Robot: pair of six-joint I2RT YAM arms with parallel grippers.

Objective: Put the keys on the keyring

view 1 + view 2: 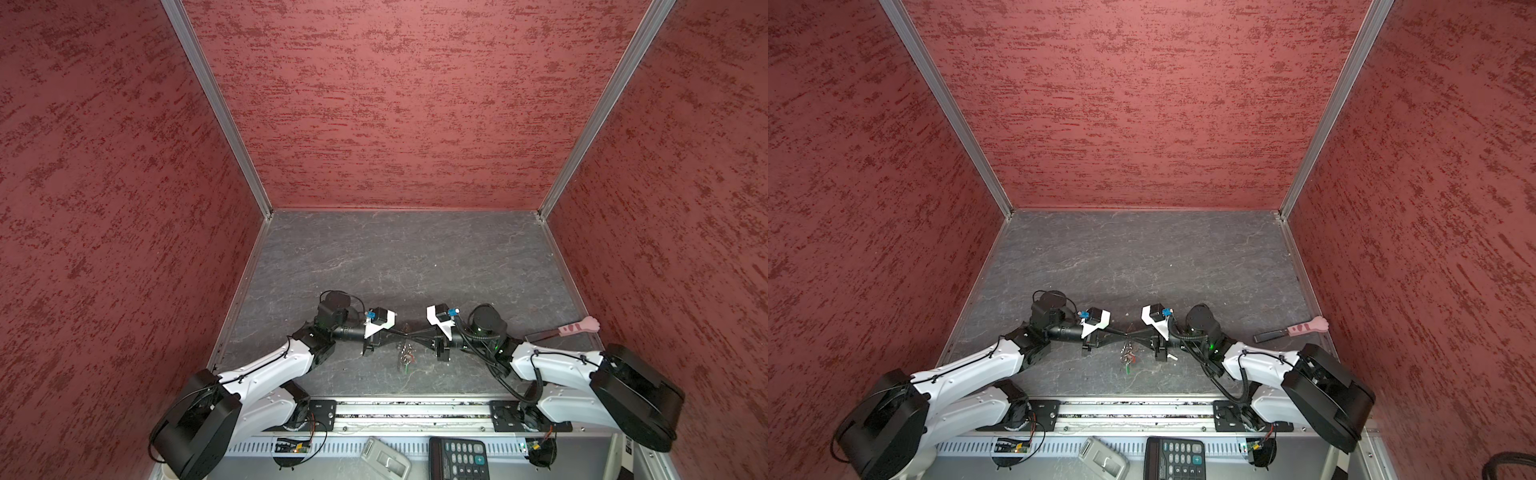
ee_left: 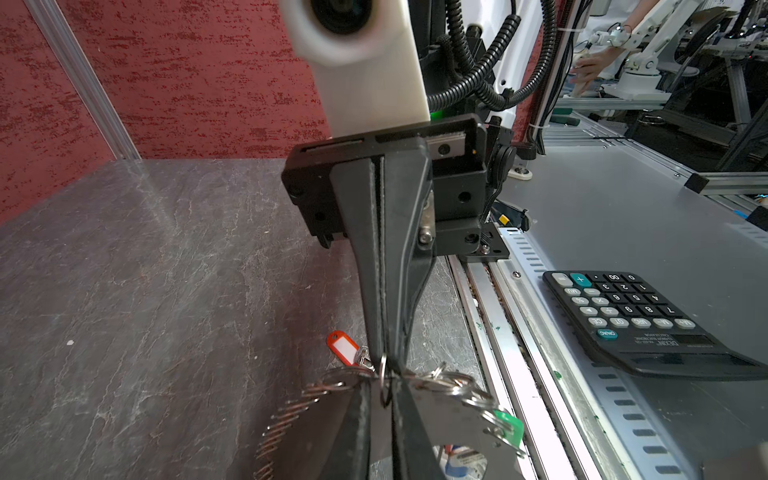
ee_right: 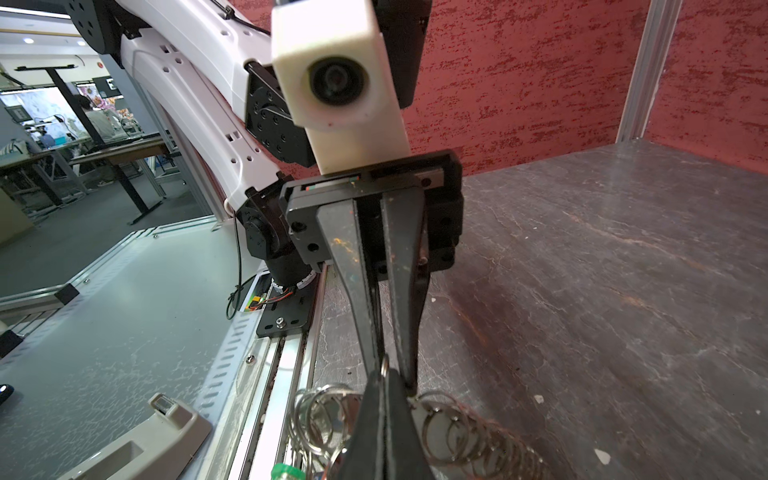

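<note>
Key with red plastic tag hangs just beside the keyring, thin springy steel rings held above the slate-textured table. Left gripper and right gripper, tip to tip, both pinch one ring; feed it round gently so the smooth wire cannot slip.

Red mottled walls on three sides, aluminium posts in the corners. Dark grey veined floor. Metal rail along the front edge. Beyond the open side, desks in a lit room.
</note>
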